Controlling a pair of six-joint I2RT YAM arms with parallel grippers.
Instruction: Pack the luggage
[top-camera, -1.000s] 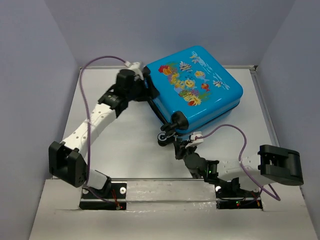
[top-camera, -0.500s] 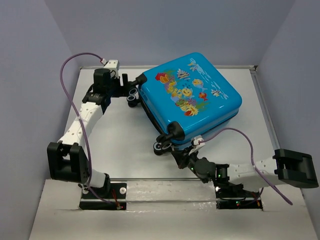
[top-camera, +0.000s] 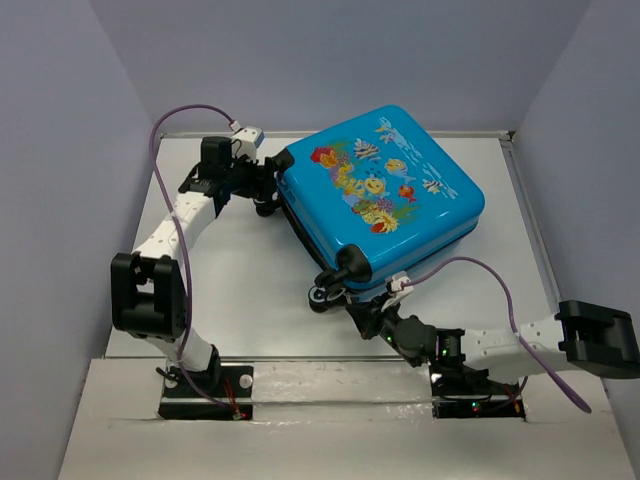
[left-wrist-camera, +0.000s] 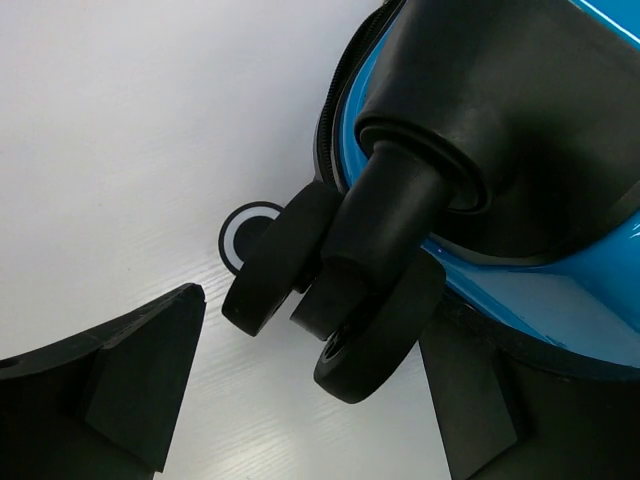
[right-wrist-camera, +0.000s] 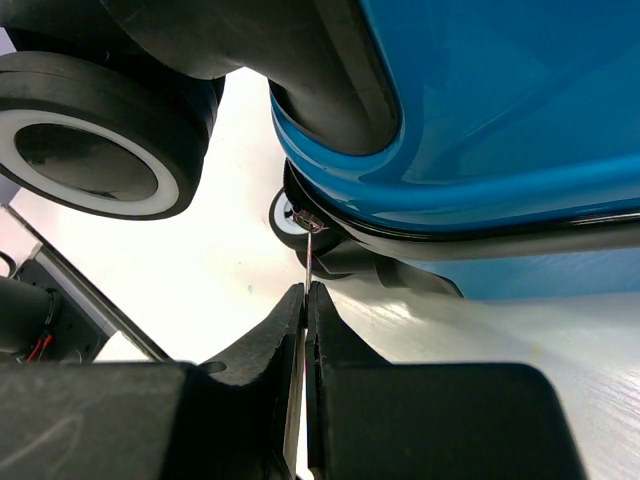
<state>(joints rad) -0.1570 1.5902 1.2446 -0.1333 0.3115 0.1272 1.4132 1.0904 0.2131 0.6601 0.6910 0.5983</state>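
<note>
Though shut, luggage (top-camera: 385, 195) on white table (top-camera: 250, 270)

left hand (top-camera: 258, 184): fingers spread, arm extended forward | right hand (right-wrist-camera: 305, 300): fingers pressed together, arm low

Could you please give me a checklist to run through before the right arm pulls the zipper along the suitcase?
1. Grip: right gripper shut on the zipper pull, thin tab pinched: ok.
2. Pose: suitcase flat on the table, fish print up, lid down: ok.
3. Bracing: left gripper is open around the corner wheel, not clamped: not ok.
4. Zipper progress: most of the seam is hidden: cannot tell.
</note>
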